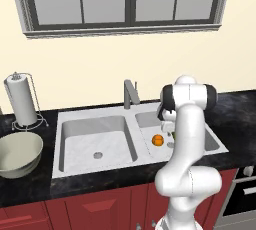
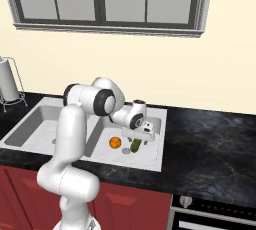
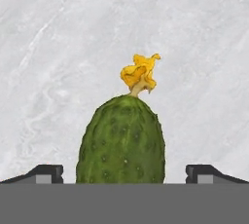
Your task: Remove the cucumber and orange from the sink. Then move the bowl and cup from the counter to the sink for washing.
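With its 2 fingers spread wide to straddle it, the gripper (image 3: 124, 172) hangs over the cucumber (image 3: 121, 140) lying beside the orange (image 2: 115, 143) in the sink's (image 2: 155, 161) right basin.

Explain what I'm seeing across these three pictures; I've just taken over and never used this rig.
A white robot arm works over a kitchen sink. Two pictures come from cameras behind it, left and right; the third looks along its gripper. In the right basin lie the orange and the cucumber, apart. The gripper hangs open with a finger on either side of the cucumber, nothing held. The bowl sits on the black counter left of the sink, beside a paper towel roll.
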